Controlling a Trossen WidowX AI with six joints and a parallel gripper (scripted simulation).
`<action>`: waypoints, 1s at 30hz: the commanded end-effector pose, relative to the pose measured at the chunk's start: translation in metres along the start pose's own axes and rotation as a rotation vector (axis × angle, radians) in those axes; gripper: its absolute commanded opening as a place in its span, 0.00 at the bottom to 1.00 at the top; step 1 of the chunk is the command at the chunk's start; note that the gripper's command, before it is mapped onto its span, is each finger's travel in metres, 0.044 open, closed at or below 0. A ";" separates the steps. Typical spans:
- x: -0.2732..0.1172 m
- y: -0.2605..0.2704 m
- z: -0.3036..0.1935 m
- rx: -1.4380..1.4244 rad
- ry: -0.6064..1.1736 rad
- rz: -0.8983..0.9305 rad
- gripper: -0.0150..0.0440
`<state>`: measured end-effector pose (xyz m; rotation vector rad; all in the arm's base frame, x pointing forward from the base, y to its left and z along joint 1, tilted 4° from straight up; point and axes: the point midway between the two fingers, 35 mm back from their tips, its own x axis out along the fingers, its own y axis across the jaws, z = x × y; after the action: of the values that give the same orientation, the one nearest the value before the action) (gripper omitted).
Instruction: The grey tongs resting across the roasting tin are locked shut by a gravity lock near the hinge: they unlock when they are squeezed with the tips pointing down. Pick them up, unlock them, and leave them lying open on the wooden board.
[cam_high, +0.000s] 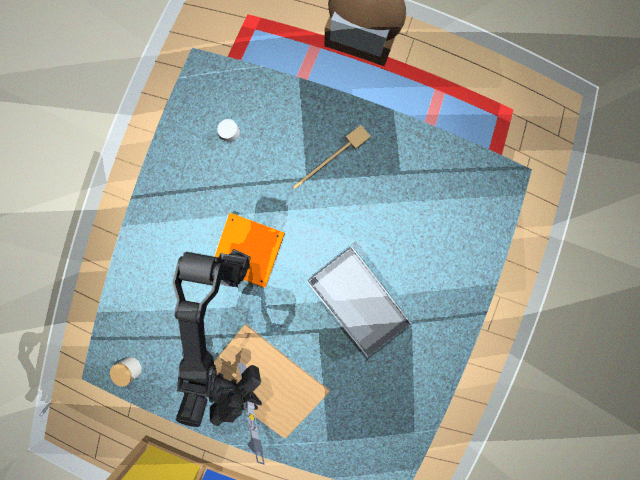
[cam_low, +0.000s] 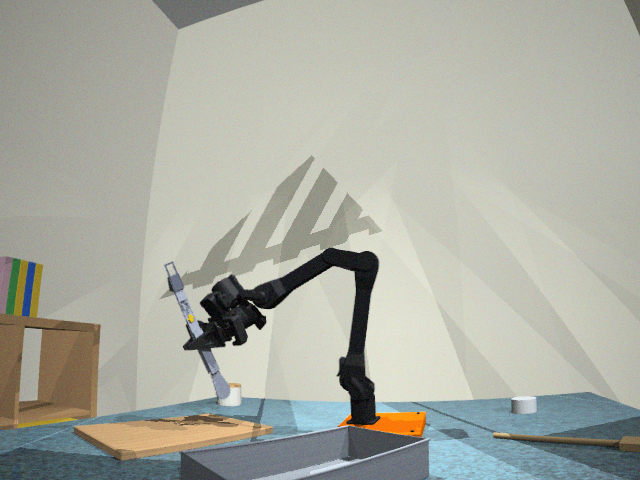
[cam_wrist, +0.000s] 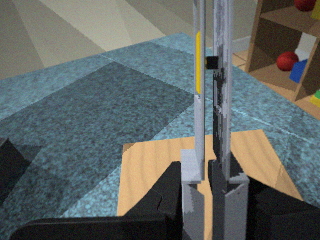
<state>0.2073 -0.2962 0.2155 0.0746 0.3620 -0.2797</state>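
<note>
bright overall, with flat grainy colour. bends straight edges outward near the borders from overhead. falls in overlapping pale and dark bands across the blue surface there. throws slatted grey shadows on the wall at centre in the exterior view. looks coarse and slightly soft in the wrist view.

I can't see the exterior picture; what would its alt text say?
A jointed black robot arm holds grey tongs aloft in its jaws, steeply tilted, rounded tips low and looped end high. Below are a wooden board and, in front, an empty grey roasting tin; a small shelf unit stands at left.
</note>
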 end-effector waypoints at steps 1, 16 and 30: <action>-0.009 0.007 0.001 -0.033 -0.070 0.014 0.00; -0.014 0.011 0.000 -0.051 -0.104 0.022 0.00; -0.014 0.011 0.000 -0.051 -0.104 0.022 0.00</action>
<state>0.1975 -0.2825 0.2192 0.0150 0.2706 -0.2551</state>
